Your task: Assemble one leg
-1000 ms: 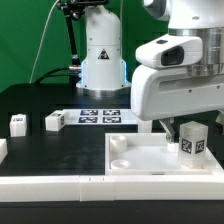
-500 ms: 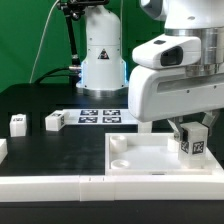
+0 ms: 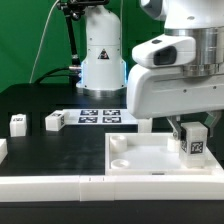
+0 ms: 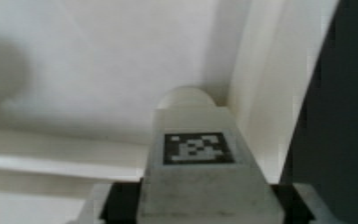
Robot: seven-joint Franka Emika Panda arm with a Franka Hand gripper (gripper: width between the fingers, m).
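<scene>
Gripper (image 3: 193, 128) clamped on the leg (image 3: 193, 143), standing between the fingers in the tray-like part's (image 3: 150, 157) corner. Carried into place; set down and let go once, now gripped again to turn it.

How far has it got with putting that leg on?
Done: one leg is picked up, gripped in the tool. In hand: it stands in the tray's corner on the exterior view's right; whether it is seated cannot be told. Left: fixing it in. Three more legs lie loose on the table.
</scene>
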